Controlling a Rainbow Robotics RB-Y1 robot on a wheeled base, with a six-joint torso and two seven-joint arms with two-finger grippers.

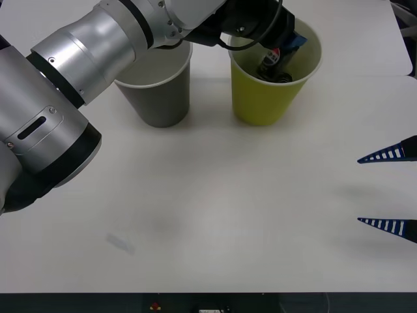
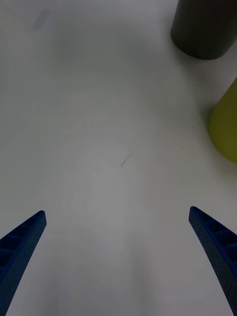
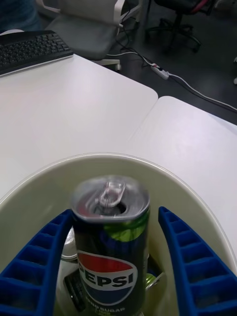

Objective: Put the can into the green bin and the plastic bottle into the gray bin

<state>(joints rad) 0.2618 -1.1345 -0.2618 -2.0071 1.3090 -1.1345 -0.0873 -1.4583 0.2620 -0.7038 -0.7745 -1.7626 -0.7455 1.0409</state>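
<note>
1. Nearest the front camera, the left arm's silver and black body [image 1: 58,98] crosses from the near left corner toward the far centre of the white table [image 1: 215,215].
2. Left gripper [image 3: 116,266]: positioned over the mouth of the green bin [image 1: 267,98], with its blue ribbed fingers [image 3: 37,276] reaching down inside the rim.
3. Left finger state: spread apart, one on each side of the can [image 3: 111,247]. A narrow gap shows between the can and the finger on one side; contact on the other side cannot be confirmed.
4. Can: upright between the left fingers, inside the green bin, silver top with pull tab facing the wrist camera, "PEPSI" label visible. Other dark items lie below it at the bin bottom.
5. Gray bin [image 1: 159,91]: stands just beside the green bin, on its left in the front view, partly covered by the left arm.
6. Right gripper [image 1: 388,189]: at the right edge of the table, well apart from both bins, fingers wide open with nothing between them.
7. Right wrist view: both bins' lower walls appear, gray bin [image 2: 205,29] and green bin [image 2: 227,128].
</note>
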